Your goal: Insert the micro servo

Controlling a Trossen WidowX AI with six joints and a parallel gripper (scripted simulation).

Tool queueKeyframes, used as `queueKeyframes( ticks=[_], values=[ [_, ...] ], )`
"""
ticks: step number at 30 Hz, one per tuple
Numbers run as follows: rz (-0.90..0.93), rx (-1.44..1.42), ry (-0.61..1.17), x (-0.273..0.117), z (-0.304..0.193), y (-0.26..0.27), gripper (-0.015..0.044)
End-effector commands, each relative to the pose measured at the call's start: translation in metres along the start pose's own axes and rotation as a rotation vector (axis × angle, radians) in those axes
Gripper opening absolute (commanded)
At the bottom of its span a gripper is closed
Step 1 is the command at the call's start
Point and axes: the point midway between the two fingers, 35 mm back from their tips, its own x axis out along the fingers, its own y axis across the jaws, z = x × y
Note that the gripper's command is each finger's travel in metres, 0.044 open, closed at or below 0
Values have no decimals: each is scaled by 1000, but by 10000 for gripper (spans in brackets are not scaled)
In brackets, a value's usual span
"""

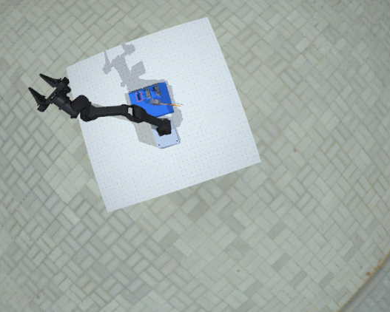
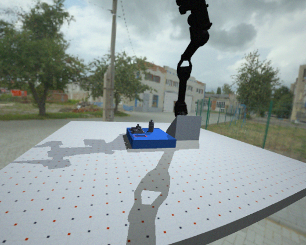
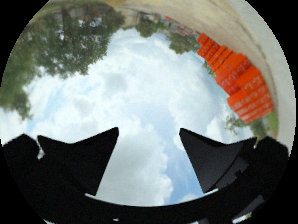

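The loose servo is a small grey-black block on the blue deck. It stands taller than the parts beside it, and its orange cable trails past the deck's edge in the top view. Its exact pose is too small to tell. The marked pocket, a pink outline, lies near one deck edge with a dark opening inside. My gripper is open and empty, out beyond the table edge, far from the servo. It is outside the exterior view.
Two dark fitted parts stand on the deck beside the pocket. The arm's wedge-shaped grey base mount stands close to the deck on the dotted white table. The arm passes over one deck corner in the top view.
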Motion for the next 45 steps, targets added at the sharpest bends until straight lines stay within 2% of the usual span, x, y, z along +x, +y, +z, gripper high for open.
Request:
queueKeyframes(
  ticks=[1,6,13,23,35,45],
  values=[
    [-1,-1,-2,0,1,0,426],
    [-49,-27,-62,5,24,2,440],
    [-177,-81,-240,7,91,10,440],
    [-351,-141,-525,-22,192,30,440],
    [-549,-191,-882,-101,294,67,440],
    [-697,-204,-1193,-196,352,106,440]
  ],
)
